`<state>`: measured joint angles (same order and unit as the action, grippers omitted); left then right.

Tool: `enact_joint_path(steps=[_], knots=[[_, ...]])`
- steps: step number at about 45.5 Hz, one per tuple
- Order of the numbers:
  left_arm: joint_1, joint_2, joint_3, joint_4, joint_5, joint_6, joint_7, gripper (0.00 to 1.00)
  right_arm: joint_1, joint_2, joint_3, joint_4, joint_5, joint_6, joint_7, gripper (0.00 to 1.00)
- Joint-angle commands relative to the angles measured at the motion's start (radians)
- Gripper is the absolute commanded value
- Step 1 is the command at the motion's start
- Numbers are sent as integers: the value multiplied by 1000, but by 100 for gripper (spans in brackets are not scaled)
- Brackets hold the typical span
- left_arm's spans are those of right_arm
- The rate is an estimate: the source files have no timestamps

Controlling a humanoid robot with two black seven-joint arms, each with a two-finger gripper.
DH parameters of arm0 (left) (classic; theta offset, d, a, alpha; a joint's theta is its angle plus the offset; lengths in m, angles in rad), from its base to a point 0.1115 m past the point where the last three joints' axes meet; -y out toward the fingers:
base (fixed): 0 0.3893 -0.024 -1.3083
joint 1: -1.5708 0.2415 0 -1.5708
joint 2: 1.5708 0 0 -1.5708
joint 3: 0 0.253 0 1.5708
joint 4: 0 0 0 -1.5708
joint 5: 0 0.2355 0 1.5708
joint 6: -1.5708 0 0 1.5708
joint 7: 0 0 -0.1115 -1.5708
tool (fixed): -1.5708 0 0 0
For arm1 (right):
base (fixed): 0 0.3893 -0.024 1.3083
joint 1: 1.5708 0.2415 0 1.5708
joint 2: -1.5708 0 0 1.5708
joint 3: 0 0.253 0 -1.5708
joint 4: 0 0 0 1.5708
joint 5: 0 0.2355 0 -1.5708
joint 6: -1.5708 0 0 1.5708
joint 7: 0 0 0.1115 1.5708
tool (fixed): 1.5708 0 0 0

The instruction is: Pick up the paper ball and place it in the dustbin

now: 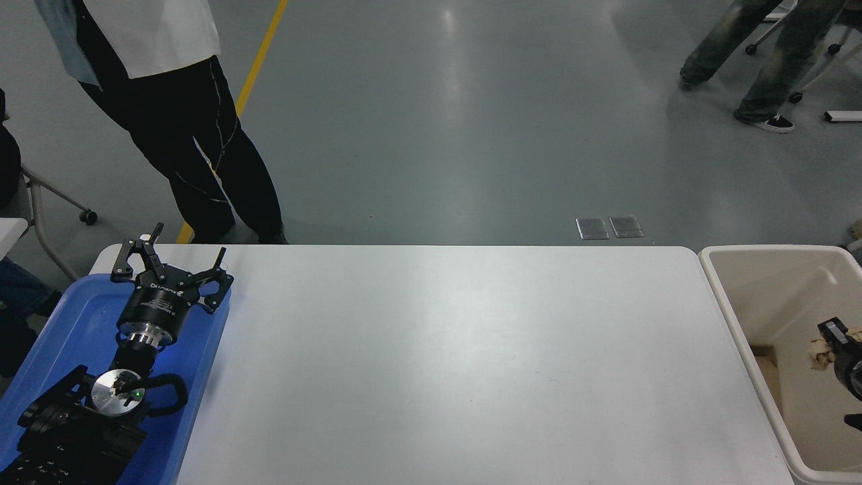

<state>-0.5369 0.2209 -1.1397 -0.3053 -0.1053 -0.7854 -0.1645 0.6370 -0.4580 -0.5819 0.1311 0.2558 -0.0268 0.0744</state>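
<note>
The right gripper [837, 339] pokes in from the right edge, inside the mouth of the dustbin [724, 296], mostly cut off by the frame. The paper ball [820, 353] sits pinched at its tip, over the bin's interior, with the fingers closed around the wad. The left gripper [170, 271], fingers spread and empty, is parked over the blue tray [60, 337] on the white table [458, 364].

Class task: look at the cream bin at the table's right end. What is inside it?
Inside the bin, the right gripper holds the paper ball above the floor. A brown patch lies at the bottom by the left wall. The bin's right part is cut off by the picture's edge.
</note>
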Motion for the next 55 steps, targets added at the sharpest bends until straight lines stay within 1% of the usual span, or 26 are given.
enact_joint_path(steps=[1, 5, 18, 20, 22, 23, 26, 30, 35, 40, 48, 52, 55], knots=[[0, 0, 0, 0, 1, 0, 0, 99, -17, 7, 7, -1, 22, 4, -5, 100], [0, 0, 0, 0, -1, 0, 0, 99, -5, -19, 7, 71, 14, 5, -15, 100], [0, 0, 0, 0, 1, 0, 0, 99, 145, -168, -4, 356, -13, 11, -13, 100], [0, 0, 0, 0, 1, 0, 0, 99, 182, -197, -4, 412, -44, 11, -13, 100], [0, 0, 0, 0, 1, 0, 0, 99, 231, -237, -4, 488, -99, 11, -13, 100], [0, 0, 0, 0, 1, 0, 0, 99, 277, -272, -6, 557, -148, 13, -13, 100], [-2, 0, 0, 0, 1, 0, 0, 99, 348, -324, -9, 663, -214, 24, -13, 100], [-2, 0, 0, 0, 1, 0, 0, 99, 437, -364, -38, 786, -269, 36, -13, 100], [-2, 0, 0, -2, 1, 0, 0, 99, 565, -381, -153, 926, -293, 47, -13, 100], [-2, 0, 2, -1, 1, 0, 0, 99, 714, -381, -298, 1044, -299, 99, -8, 100], [-2, 0, 2, -2, 1, 0, 0, 99, 1004, -383, -458, 1243, -296, 169, -8, 100], [-2, 0, 2, -2, 1, 0, 0, 99, 1150, -361, -542, 1341, -293, 176, -8, 100], [-2, 0, 2, 0, 1, 0, 0, 99, 1239, -323, -611, 1418, -291, 177, -8, 100]])
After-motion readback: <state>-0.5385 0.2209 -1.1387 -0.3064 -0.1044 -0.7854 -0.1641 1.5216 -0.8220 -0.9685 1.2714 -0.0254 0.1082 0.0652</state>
